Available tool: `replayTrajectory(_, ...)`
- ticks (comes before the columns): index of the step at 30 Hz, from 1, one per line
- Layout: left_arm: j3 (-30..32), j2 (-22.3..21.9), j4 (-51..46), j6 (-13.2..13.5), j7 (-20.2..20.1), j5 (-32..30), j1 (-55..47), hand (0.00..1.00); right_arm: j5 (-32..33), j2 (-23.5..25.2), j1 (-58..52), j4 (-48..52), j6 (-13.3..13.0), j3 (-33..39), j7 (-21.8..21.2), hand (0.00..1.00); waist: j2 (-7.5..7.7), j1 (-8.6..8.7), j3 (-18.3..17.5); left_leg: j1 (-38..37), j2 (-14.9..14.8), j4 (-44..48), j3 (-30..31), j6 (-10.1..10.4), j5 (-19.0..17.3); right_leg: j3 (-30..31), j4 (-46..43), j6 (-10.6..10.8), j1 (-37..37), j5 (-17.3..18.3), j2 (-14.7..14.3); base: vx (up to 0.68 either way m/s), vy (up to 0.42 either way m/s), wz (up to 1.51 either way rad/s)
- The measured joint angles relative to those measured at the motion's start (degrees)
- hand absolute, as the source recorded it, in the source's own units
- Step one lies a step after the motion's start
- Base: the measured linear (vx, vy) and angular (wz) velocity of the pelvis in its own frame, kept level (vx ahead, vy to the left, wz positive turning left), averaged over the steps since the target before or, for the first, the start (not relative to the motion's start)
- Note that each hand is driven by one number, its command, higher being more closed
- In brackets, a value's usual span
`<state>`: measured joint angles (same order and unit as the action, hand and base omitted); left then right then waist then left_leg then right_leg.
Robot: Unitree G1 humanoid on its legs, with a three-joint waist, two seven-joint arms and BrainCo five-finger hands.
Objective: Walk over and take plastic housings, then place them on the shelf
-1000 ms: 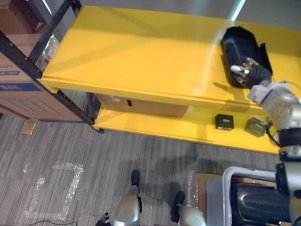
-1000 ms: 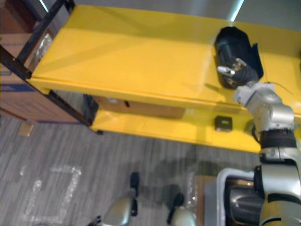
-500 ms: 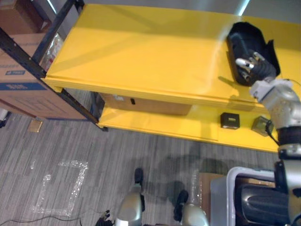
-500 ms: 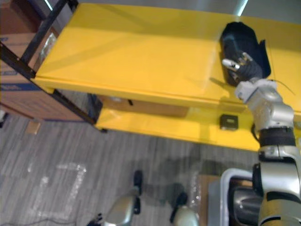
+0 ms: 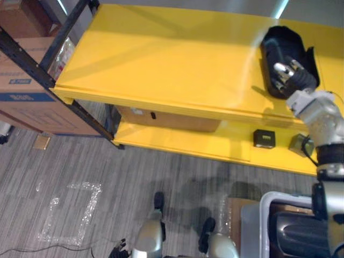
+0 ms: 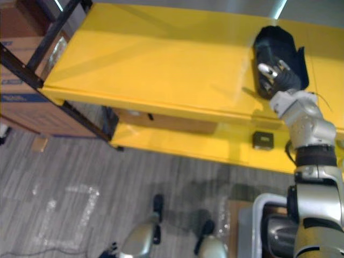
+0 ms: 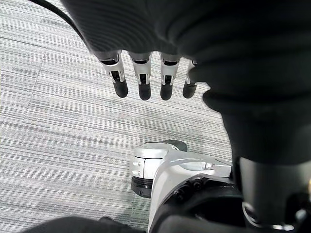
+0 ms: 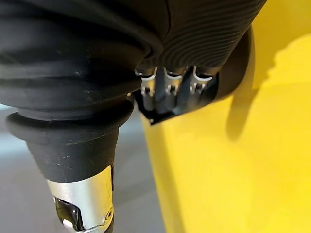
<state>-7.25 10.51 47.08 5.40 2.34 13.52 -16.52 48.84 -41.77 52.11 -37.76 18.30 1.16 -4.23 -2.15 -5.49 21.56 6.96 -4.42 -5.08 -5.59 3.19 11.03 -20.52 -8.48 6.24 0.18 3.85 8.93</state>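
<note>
Black plastic housing sits on the yellow shelf, my right hand on it, grip unreadable; left hand hangs straight-fingered; the bin probably holds more.

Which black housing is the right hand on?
The housing on the yellow top shelf, right hand at its near end; the other housing lies in the grey bin.
</note>
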Motion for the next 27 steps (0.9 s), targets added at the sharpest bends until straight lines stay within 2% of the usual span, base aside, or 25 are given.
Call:
replayTrajectory(9,0.0,0.0,0.0,0.0,0.0,0.0,0.0,0.00,1.1,0.4,0.5,-1.7,-0.1,1.1,-0.7,0.00,-0.03,-0.08,0.0,-0.1,0.0,0.0,0.1,0.0,0.0,-0.1,0.0,0.0,0.1,0.0,0.0,0.00,0.000,0.00)
replayTrajectory(13,0.0,-0.1,0.0,0.1,0.1,0.0,0.0,0.00,-0.7,0.4,0.5,-2.2,-1.3,1.1,-0.5,0.00,-0.28,-0.11,0.3,-0.8,0.1,0.0,0.1,0.0,0.0,-0.2,0.2,0.0,1.0,0.0,0.0,0.00,0.000,0.00)
replayTrajectory(16,0.0,-0.2,0.1,0.6,0.3,0.0,0.0,0.00,-7.4,0.4,0.5,-3.0,-4.2,1.0,1.5,0.00,-0.39,-0.15,0.3,-0.9,0.0,0.0,0.2,0.0,0.0,-0.3,0.3,0.0,1.1,0.1,0.0,0.00,0.000,0.00)
replayTrajectory(18,-0.2,-0.3,0.4,1.7,1.4,0.0,0.0,0.00,-17.1,0.4,0.5,-3.3,-8.1,1.0,5.1,0.00,-0.39,-0.12,0.3,-0.9,0.0,0.0,0.2,0.0,0.0,-0.3,0.5,0.1,1.2,0.0,0.0,0.00,0.000,0.00)
replayTrajectory(21,-0.3,-0.3,0.3,3.7,3.1,0.0,-0.1,0.00,-27.8,0.0,0.5,-1.2,-13.5,1.1,10.2,0.00,-0.38,0.02,0.3,-0.9,0.1,0.0,0.4,0.0,0.0,-0.7,1.7,0.3,1.9,-0.3,0.0,0.02,-0.004,0.03)
replayTrajectory(22,-0.3,-0.4,0.3,4.2,3.6,0.0,-0.1,0.00,-29.8,-0.1,0.5,0.1,-14.3,1.2,11.6,0.00,-0.38,0.07,0.3,-0.9,0.1,0.0,0.3,0.0,0.0,-0.7,2.0,0.3,2.0,-0.4,0.0,0.00,0.000,0.00)
replayTrajectory(24,-0.3,-0.5,0.1,4.8,4.3,-0.1,0.0,0.00,-34.9,-0.3,0.4,5.6,-16.8,1.9,15.9,0.00,-0.36,0.17,0.3,-0.9,0.1,0.0,0.3,0.0,-0.1,-0.8,2.6,0.3,2.3,-0.6,-0.1,0.02,-0.007,0.02)
replayTrajectory(26,-0.3,-0.6,-0.1,6.2,6.1,-0.2,-0.1,0.00,-42.4,-0.4,-0.1,13.2,-20.0,3.5,23.5,0.00,-0.02,0.26,0.1,-0.9,0.1,0.0,0.5,0.0,-0.1,-1.2,3.7,0.5,3.1,-0.9,-0.2,0.04,-0.019,0.07)
replayTrajectory(27,-0.3,-0.7,-0.2,6.6,6.6,-0.3,-0.1,0.00,-44.3,-0.4,-0.5,14.8,-20.6,3.8,25.8,0.00,0.19,0.22,0.0,-0.9,0.1,0.0,0.5,0.0,-0.1,-1.3,3.9,0.5,3.2,-1.0,-0.2,0.04,-0.022,0.05)
